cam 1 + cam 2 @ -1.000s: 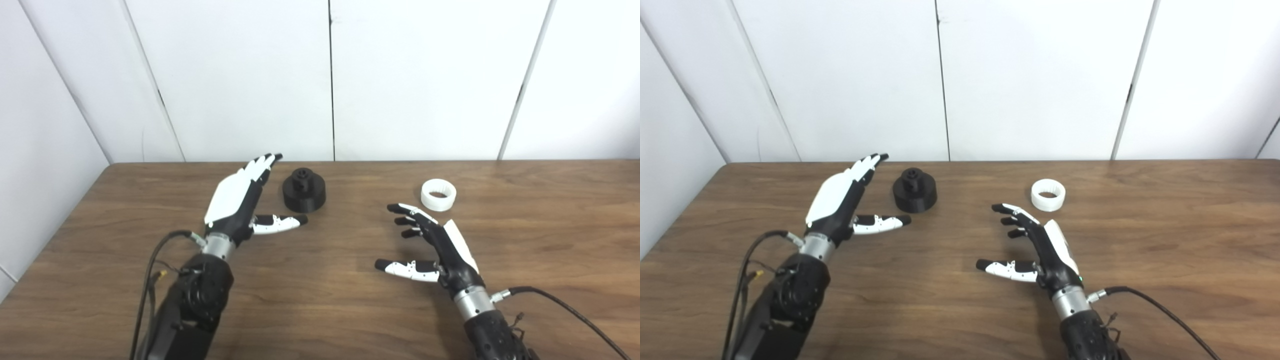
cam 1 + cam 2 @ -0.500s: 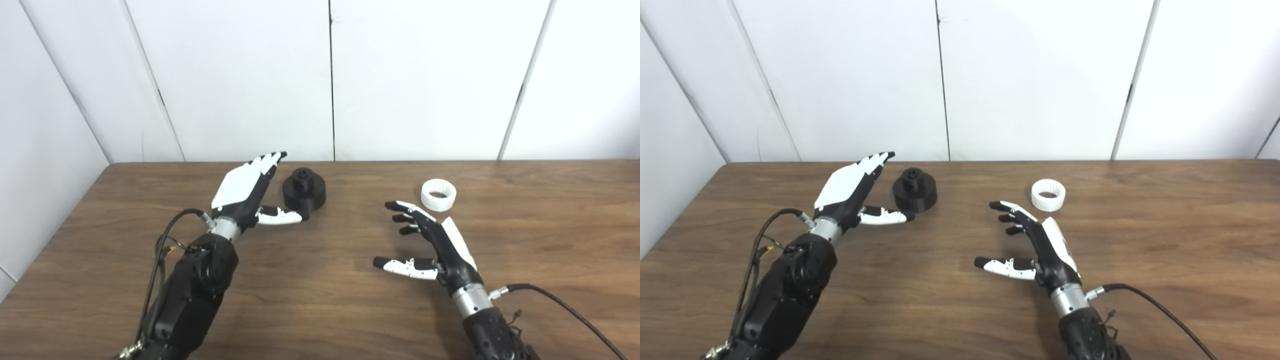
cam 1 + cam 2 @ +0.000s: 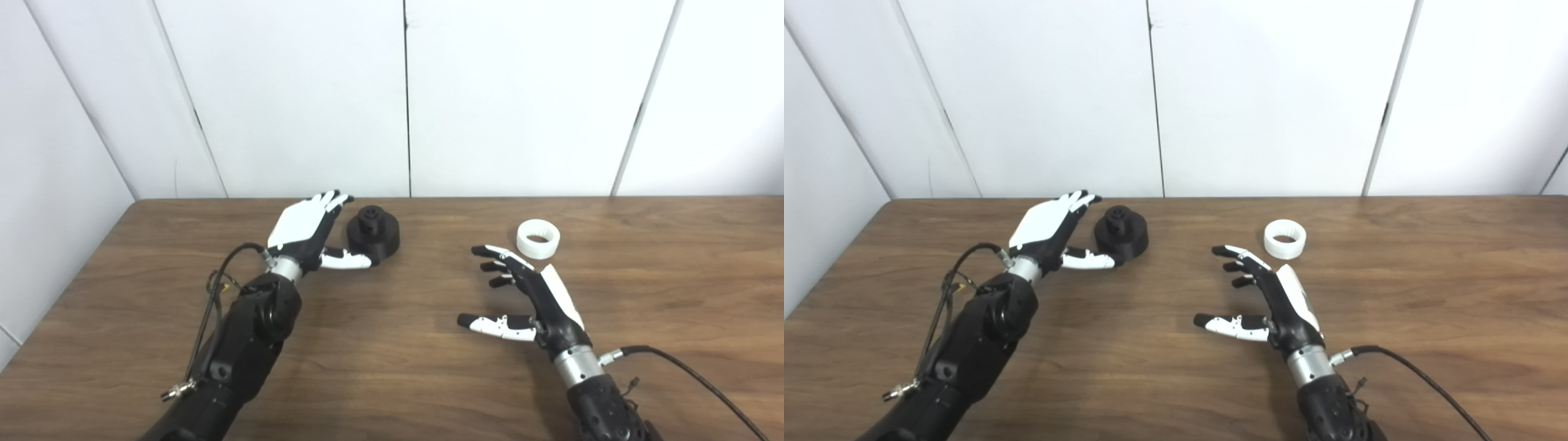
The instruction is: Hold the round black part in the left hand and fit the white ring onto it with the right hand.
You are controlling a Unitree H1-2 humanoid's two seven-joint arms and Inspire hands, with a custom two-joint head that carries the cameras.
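The round black part [image 3: 373,232] stands on the wooden table [image 3: 392,367] at the back left of centre, with a small hub on top. My left hand [image 3: 306,228] is open right beside it on its left, thumb reaching along the part's front edge; whether it touches is unclear. The white ring [image 3: 538,238] lies flat on the table at the back right. My right hand [image 3: 531,295] is open and empty, in front of the ring and a little left of it, apart from it.
White wall panels [image 3: 404,98] rise right behind the table's back edge. A black cable [image 3: 692,380] runs from my right wrist across the table at the front right. Another cable [image 3: 211,294] loops beside my left forearm.
My left hand has reached forward and to the right, closing in on the black part. My right hand has barely moved. The part and the ring have stayed in place.
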